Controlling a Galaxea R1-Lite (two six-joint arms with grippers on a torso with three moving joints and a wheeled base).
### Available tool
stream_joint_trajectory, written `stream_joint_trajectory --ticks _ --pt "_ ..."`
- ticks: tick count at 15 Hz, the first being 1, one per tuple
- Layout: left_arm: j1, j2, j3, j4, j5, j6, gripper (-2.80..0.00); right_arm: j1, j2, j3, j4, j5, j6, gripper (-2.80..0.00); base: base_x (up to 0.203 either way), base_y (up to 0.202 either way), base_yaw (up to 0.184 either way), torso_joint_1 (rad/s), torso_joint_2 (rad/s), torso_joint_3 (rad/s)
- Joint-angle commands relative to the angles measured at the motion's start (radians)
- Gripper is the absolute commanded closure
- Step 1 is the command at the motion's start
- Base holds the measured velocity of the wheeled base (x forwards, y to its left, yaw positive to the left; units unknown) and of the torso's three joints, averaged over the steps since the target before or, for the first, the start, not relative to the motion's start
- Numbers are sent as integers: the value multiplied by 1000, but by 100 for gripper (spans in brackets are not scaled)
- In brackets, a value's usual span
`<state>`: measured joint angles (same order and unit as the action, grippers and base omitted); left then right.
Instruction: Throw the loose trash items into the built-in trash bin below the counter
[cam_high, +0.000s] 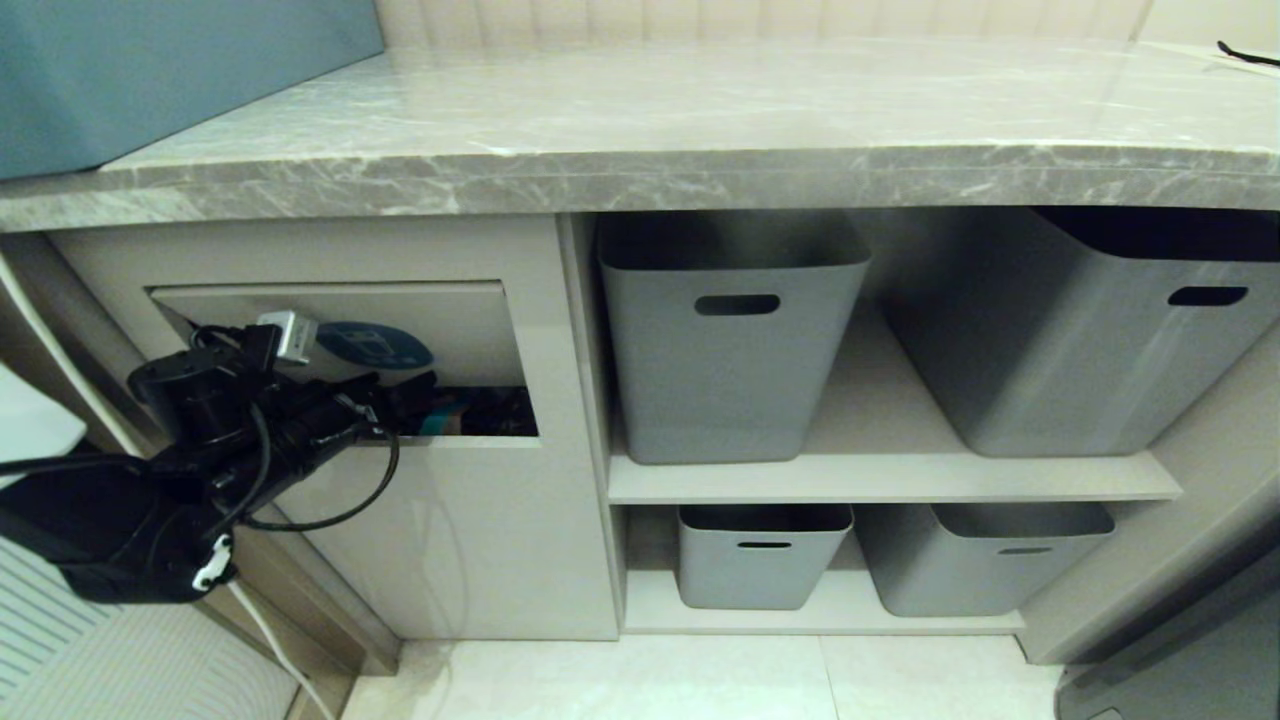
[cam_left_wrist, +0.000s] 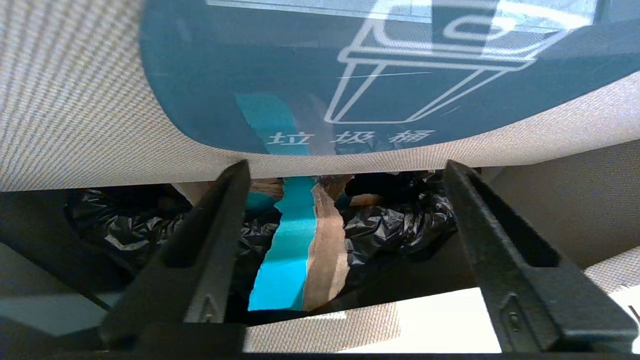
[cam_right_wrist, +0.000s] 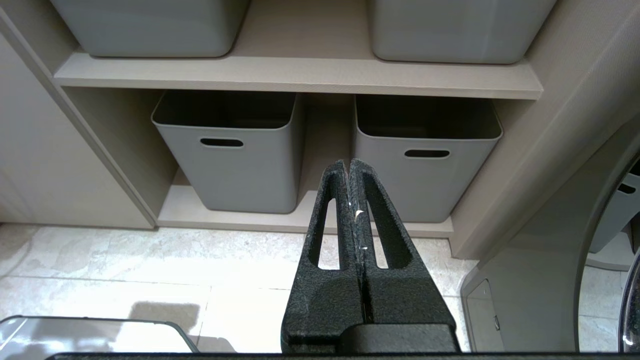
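Observation:
The built-in trash bin's beige flap (cam_high: 450, 320), with its blue oval sticker (cam_high: 375, 345), is tilted inward under the grey marble counter (cam_high: 700, 110). My left gripper (cam_high: 405, 400) reaches into the gap below the flap and is open, with nothing between its fingers. In the left wrist view the left gripper (cam_left_wrist: 346, 167) sits just under the sticker (cam_left_wrist: 250, 75). Beyond it a torn piece of trash, teal and tan (cam_left_wrist: 287, 255), lies inside on the black bin bag (cam_left_wrist: 390, 225). My right gripper (cam_right_wrist: 349, 162) is shut and empty, parked low over the floor.
Grey baskets fill the shelves right of the bin: two above (cam_high: 735, 340) (cam_high: 1080, 330) and two below (cam_high: 765, 555) (cam_high: 985, 560). A big teal-blue box (cam_high: 150, 70) stands on the counter's left end. A black strap (cam_high: 1245, 52) lies at its far right.

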<state>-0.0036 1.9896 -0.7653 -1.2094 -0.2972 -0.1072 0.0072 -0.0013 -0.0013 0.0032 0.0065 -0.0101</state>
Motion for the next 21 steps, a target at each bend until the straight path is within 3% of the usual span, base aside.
stream_joint_trajectory --ticks 1,5,9,10,17,21 --pt "0 -6 3 -6 -2 0 -280 0 0 0 0 1 -1 0 0 0 0 0 0 0" --pt "-1 -56 94 -7 -2 -1 -280 0 0 1 0 1 -1 0 0 0 0 0 0 0" --pt "5 -220 285 -7 -2 -24 -280 0 0 1 0 0 -1 0 0 0 0 0 0 0" --pt "5 -261 323 -7 -2 -27 0 0 0 1 0 0 -1 0 0 0 0 0 0 0" --pt "56 -628 484 3 26 -35 0 0 0 0 0 0 -1 0 0 0 0 0 0 0" --pt "97 -886 646 91 51 78 0 0 0 0 0 0 -1 0 0 0 0 0 0 0"
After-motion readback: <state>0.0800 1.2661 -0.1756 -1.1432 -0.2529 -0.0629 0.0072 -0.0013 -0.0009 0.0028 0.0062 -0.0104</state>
